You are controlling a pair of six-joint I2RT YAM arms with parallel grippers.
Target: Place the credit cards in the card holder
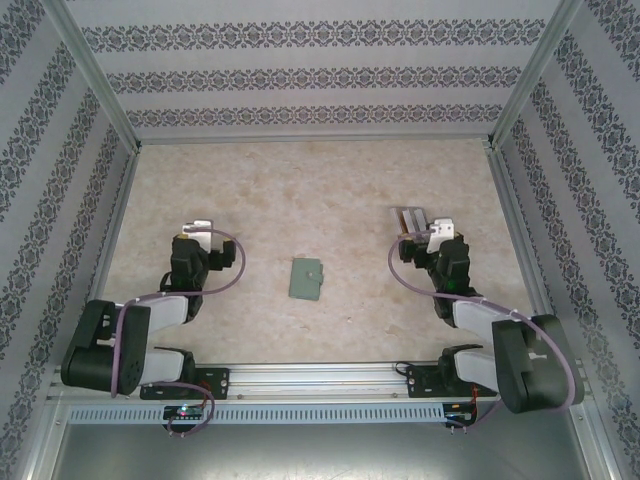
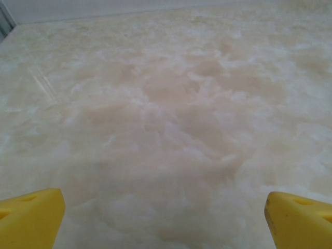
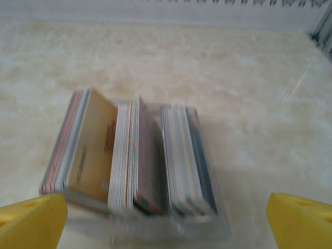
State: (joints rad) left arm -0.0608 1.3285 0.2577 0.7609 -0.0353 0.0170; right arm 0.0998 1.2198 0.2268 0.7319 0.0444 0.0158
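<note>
The card holder (image 1: 305, 279), a small sage-green wallet, lies shut and flat on the table midway between the two arms. The credit cards (image 3: 136, 155) stand on edge in three bundles inside a clear plastic rack (image 3: 222, 223); a tan-orange face shows in the left bundle. In the top view the cards (image 1: 410, 218) sit just beyond my right gripper (image 1: 432, 226). My right gripper (image 3: 166, 231) is open, its yellow fingertips (image 3: 32, 220) wide to either side of the rack's near end. Over bare table my left gripper (image 2: 165, 223) is open and holds nothing; from above it (image 1: 197, 228) is left of the wallet.
The table (image 1: 320, 190) is a pale marbled surface enclosed by patterned walls on three sides, with metal posts at the back corners. A metal rail (image 1: 320, 378) carrying both arm bases runs along the near edge.
</note>
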